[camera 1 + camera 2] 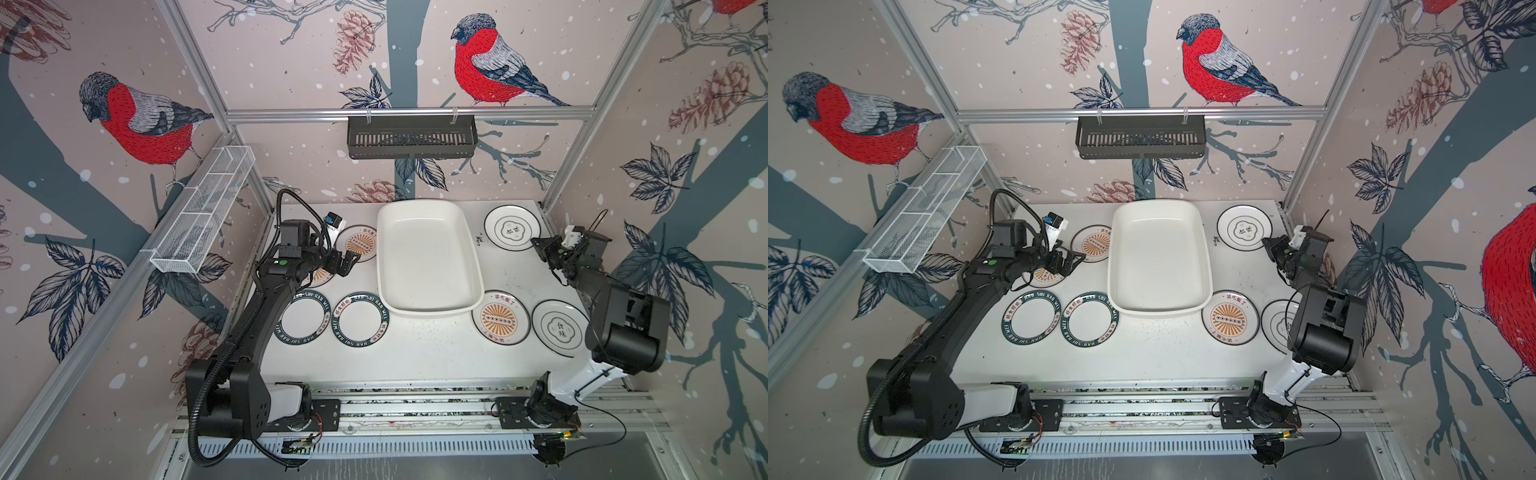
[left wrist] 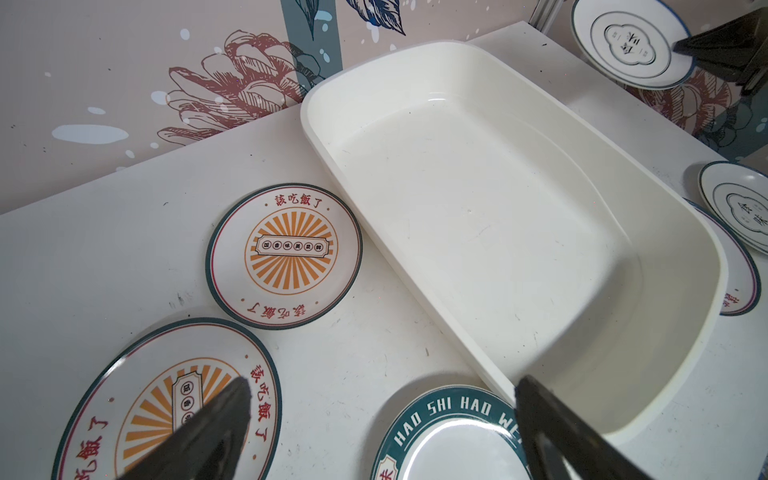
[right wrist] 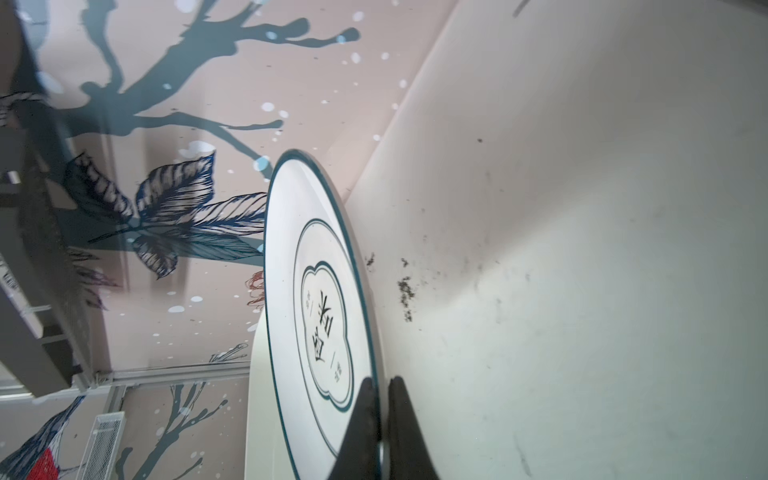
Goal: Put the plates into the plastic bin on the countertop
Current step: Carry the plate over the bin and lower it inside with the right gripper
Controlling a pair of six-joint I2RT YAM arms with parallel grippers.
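Far line-motif plate (image 3: 316, 291) is rim-clamped in right tool (image 3: 380, 381); left tool (image 2: 384, 384) gapes.

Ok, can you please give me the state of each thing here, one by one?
plastic bin: empty.
left gripper: open, holding nothing.
right gripper: shut on the rim of the far motif plate.
far motif plate: gripped; lifted or not, unclear.
other six plates: flat on the countertop, outside the bin.
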